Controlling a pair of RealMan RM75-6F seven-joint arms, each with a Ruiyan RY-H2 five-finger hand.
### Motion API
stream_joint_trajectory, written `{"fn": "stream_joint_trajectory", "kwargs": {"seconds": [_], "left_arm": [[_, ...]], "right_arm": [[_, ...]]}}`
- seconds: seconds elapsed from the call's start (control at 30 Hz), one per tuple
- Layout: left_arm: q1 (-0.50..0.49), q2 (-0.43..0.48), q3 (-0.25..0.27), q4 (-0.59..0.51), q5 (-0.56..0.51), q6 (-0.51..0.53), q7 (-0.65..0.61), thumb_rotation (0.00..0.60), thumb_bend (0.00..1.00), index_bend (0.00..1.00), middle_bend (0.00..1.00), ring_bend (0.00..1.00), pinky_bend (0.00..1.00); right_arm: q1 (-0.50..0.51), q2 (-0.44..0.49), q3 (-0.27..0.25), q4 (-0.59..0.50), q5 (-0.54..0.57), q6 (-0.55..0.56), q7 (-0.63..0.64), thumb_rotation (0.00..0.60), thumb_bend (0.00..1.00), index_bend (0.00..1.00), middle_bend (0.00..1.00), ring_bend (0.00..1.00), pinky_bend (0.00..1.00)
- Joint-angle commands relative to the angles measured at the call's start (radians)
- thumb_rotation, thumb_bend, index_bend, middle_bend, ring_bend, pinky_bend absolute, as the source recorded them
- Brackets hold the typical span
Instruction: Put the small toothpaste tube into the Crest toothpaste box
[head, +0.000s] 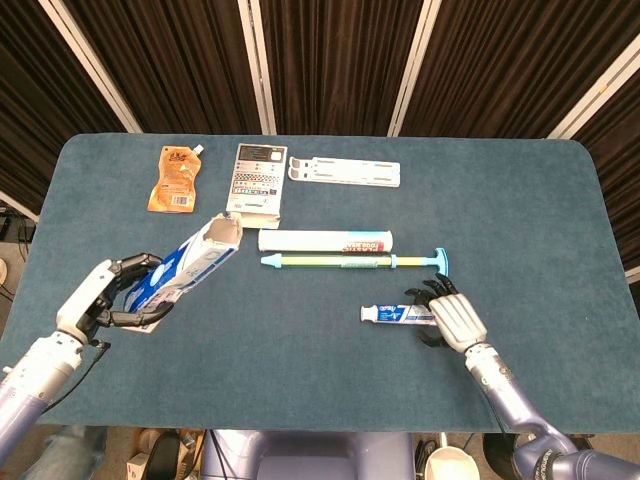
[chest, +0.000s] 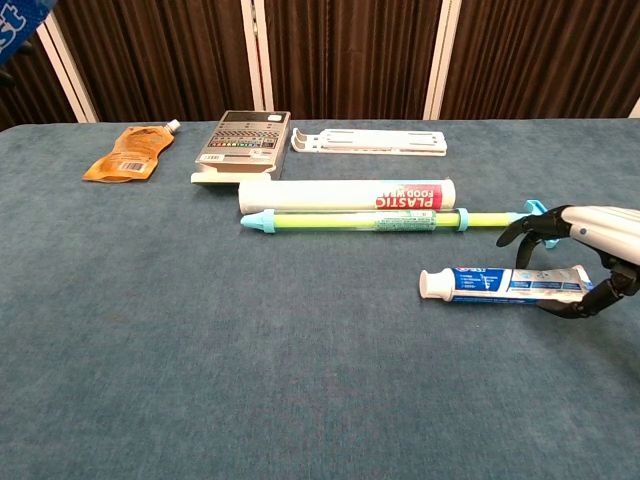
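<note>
The small toothpaste tube (head: 392, 314) (chest: 503, 283) lies flat on the table, white cap pointing left. My right hand (head: 452, 318) (chest: 592, 240) arches over its tail end. The fingers (chest: 520, 228) curl above the tube without closing on it, and the thumb lies against the tail on the near side. My left hand (head: 112, 298) holds the blue and white Crest box (head: 188, 264) by its lower end. The box is tilted, its open flapped end up and to the right. Only a blue corner of the box (chest: 15, 15) shows in the chest view.
Behind the tube lie a yellow-green stick with a blue handle (head: 350, 261) (chest: 370, 219) and a white plastic-wrap box (head: 325, 240) (chest: 345, 194). At the back are an orange pouch (head: 176, 179), a printed card box (head: 255, 177) and a white flat rack (head: 344, 171).
</note>
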Motion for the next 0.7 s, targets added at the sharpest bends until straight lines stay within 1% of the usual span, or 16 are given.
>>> {"fn": "stream_joint_trajectory", "kwargs": {"seconds": [0.03, 0.33, 0.53, 0.7], "left_arm": [[-0.008, 0.001, 0.01, -0.005, -0.002, 0.007, 0.005, 0.6, 0.34, 0.42, 0.42, 0.23, 0.3], [-0.034, -0.024, 0.048, 0.006, -0.002, 0.024, 0.003, 0.6, 0.34, 0.42, 0.42, 0.23, 0.3], [-0.03, -0.035, 0.055, 0.03, 0.036, 0.023, -0.084, 0.6, 0.34, 0.42, 0.42, 0.23, 0.3], [-0.026, -0.036, 0.07, 0.054, 0.076, 0.03, -0.124, 0.6, 0.34, 0.42, 0.42, 0.23, 0.3]], "right_arm": [[-0.008, -0.014, -0.013, 0.033, -0.019, 0.022, 0.031, 0.6, 0.31, 0.25, 0.4, 0.16, 0.03], [-0.016, -0.04, -0.037, 0.092, -0.04, 0.037, 0.074, 0.6, 0.31, 0.27, 0.42, 0.17, 0.03], [-0.02, -0.057, -0.034, 0.118, -0.046, 0.063, 0.079, 0.6, 0.31, 0.28, 0.48, 0.19, 0.03], [-0.024, -0.055, -0.03, 0.116, -0.05, 0.085, 0.084, 0.6, 0.31, 0.31, 0.53, 0.22, 0.03]]}}
